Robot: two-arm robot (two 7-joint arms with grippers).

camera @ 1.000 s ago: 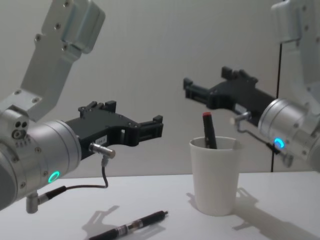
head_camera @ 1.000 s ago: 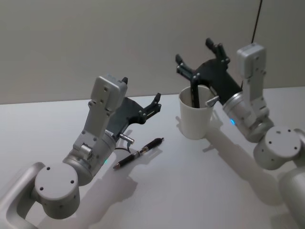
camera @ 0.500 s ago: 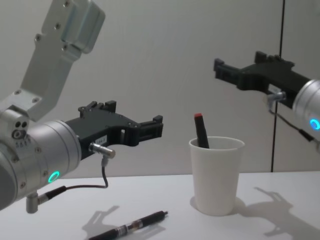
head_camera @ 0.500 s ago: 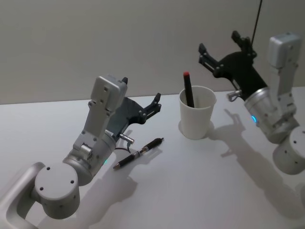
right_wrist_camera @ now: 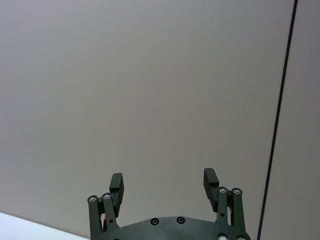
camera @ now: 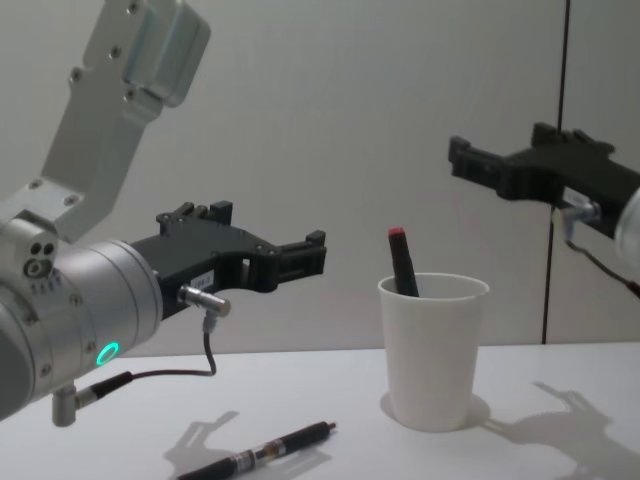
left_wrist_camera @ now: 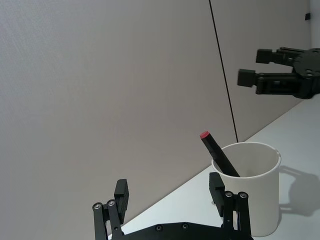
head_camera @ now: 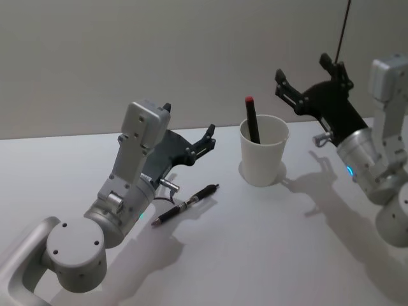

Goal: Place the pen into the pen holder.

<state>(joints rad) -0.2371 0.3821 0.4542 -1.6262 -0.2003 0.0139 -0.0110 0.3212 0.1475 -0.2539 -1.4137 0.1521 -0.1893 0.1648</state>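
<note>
The pen holder (head_camera: 261,162) (camera: 432,350) (left_wrist_camera: 257,190) is a white paper cup standing upright on the table. A black pen with a red cap (head_camera: 252,120) (camera: 402,258) (left_wrist_camera: 217,152) leans inside it, with nothing gripping it. My right gripper (head_camera: 305,71) (camera: 500,152) (right_wrist_camera: 163,179) (left_wrist_camera: 260,67) hangs open and empty in the air, to the right of the cup and above its rim. A second black pen (head_camera: 186,204) (camera: 265,452) lies flat on the table left of the cup. My left gripper (head_camera: 209,139) (camera: 315,255) (left_wrist_camera: 169,185) hovers open above that pen, pointing toward the cup.
The white table (head_camera: 255,255) stretches in front of the cup. A plain grey wall stands close behind, with a thin dark vertical line (camera: 558,100) on its right side.
The right gripper has drawn back from over the cup, up and to the right, leaving the red-capped pen inside. That pen settled leaning left. The left arm has not moved.
</note>
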